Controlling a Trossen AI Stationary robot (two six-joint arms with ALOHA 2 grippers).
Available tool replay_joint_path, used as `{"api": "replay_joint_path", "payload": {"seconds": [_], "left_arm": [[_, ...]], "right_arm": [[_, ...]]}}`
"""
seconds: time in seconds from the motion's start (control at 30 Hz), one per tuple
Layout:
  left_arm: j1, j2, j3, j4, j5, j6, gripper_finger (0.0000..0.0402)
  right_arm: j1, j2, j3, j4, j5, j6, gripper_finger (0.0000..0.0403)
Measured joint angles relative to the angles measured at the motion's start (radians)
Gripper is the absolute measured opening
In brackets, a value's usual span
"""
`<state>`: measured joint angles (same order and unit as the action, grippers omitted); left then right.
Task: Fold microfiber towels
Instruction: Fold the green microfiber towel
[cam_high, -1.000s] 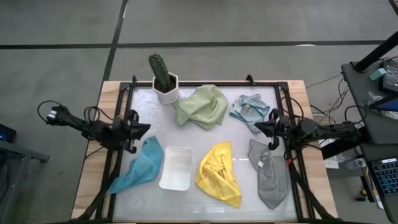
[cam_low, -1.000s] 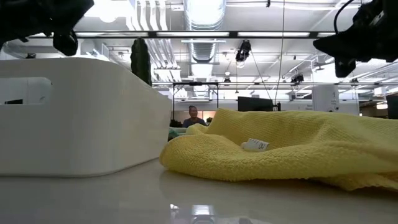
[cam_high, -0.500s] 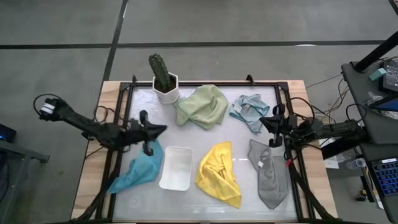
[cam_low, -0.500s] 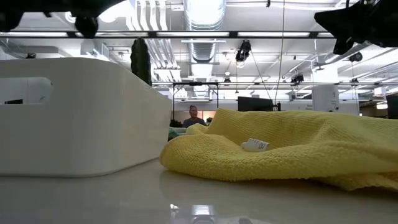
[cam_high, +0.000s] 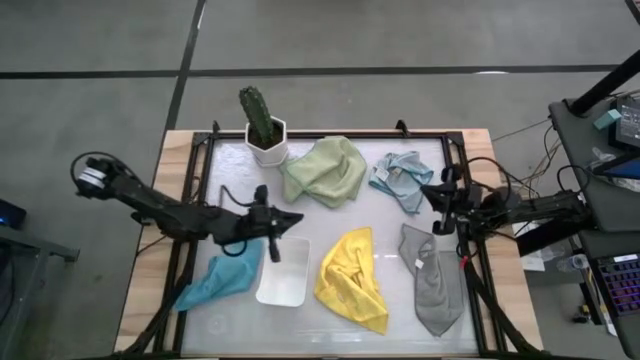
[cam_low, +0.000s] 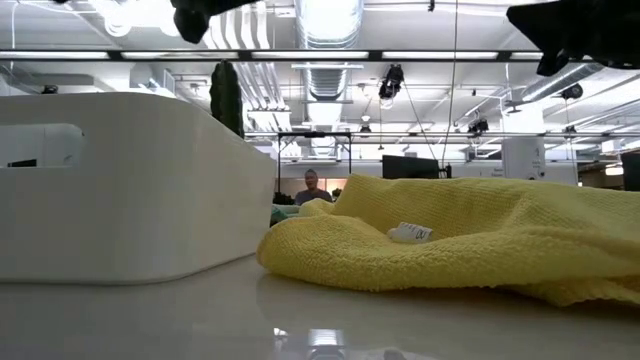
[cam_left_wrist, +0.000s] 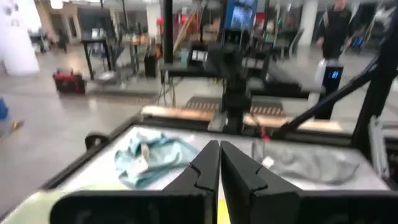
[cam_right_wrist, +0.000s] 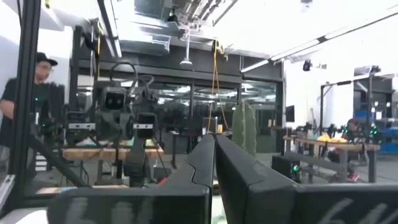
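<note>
**Kid:** What are your hands doing?

**Robot:** My left gripper (cam_high: 290, 219) is hanging over the table, just above the white tray (cam_high: 283, 270) and between the green towel (cam_high: 325, 170) and the teal towel (cam_high: 226, 272). Its fingers are pressed together, holding nothing. My right gripper (cam_high: 437, 198) is waiting by the right edge, fingers together too, empty.

**Kid:** Where are the other towels?

**Robot:** All are lying crumpled on the table. The yellow towel (cam_high: 352, 280) is beside the tray, the grey towel (cam_high: 430, 278) is past it, and the blue towel (cam_high: 398, 178) is near my right gripper.

**Kid:** What could go wrong?

**Robot:** I think I could bump the tray if I am dropping low here. With my fingers together I would only be poking a towel, not grabbing it. The cactus (cam_high: 262, 124) is close to the green towel, so a wide swing might be tipping it.
</note>
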<state>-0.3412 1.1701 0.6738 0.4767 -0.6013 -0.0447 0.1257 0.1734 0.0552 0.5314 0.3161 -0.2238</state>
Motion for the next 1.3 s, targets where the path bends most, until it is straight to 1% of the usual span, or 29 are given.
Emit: {"api": "replay_joint_path", "payload": {"seconds": [0.1, 0.23, 0.4, 0.5, 0.57, 0.67, 0.73, 0.87, 0.97, 1.13, 1.3], "left_arm": [[0.025, 0.031, 0.097, -0.19, 0.036, -0.073, 0.0], [0.073, 0.08, 0.247, -0.489, 0.135, -0.21, 0.0], [0.125, 0.164, 0.426, -0.789, 0.251, -0.287, 0.0], [0.156, 0.228, 0.526, -0.936, 0.313, -0.29, 0.0005], [0.175, 0.27, 0.591, -1.025, 0.355, -0.281, 0.0018], [0.193, 0.329, 0.679, -1.159, 0.382, -0.222, 0.0053], [0.202, 0.369, 0.726, -1.238, 0.382, -0.16, 0.0083], [0.212, 0.434, 0.762, -1.308, 0.346, -0.019, 0.0133], [0.225, 0.48, 0.761, -1.311, 0.28, 0.111, 0.0154], [0.27, 0.557, 0.76, -1.309, 0.174, 0.294, 0.0162], [0.351, 0.619, 0.758, -1.309, 0.169, 0.364, 0.0162]], "right_arm": [[0.0, 0.01, 0.029, -0.001, 0.0, -0.03, 0.0009], [0.0, 0.034, 0.068, -0.003, 0.0, -0.094, 0.0009], [0.0, 0.068, 0.095, -0.036, 0.0, -0.101, 0.0009], [0.0, 0.081, 0.105, -0.077, 0.0, -0.102, 0.0009], [0.0, 0.085, 0.106, -0.078, 0.0, -0.102, 0.0009], [0.0, 0.085, 0.106, -0.078, 0.0, -0.102, 0.0009], [0.0, 0.084, 0.106, -0.079, 0.0, -0.102, 0.0009], [0.0, 0.084, 0.106, -0.088, 0.0, -0.111, 0.0009], [0.0, 0.084, 0.106, -0.091, 0.001, -0.114, 0.0009], [0.0, 0.084, 0.106, -0.097, 0.001, -0.116, 0.0009], [0.0, 0.084, 0.106, -0.108, 0.003, -0.119, 0.0009]]}}
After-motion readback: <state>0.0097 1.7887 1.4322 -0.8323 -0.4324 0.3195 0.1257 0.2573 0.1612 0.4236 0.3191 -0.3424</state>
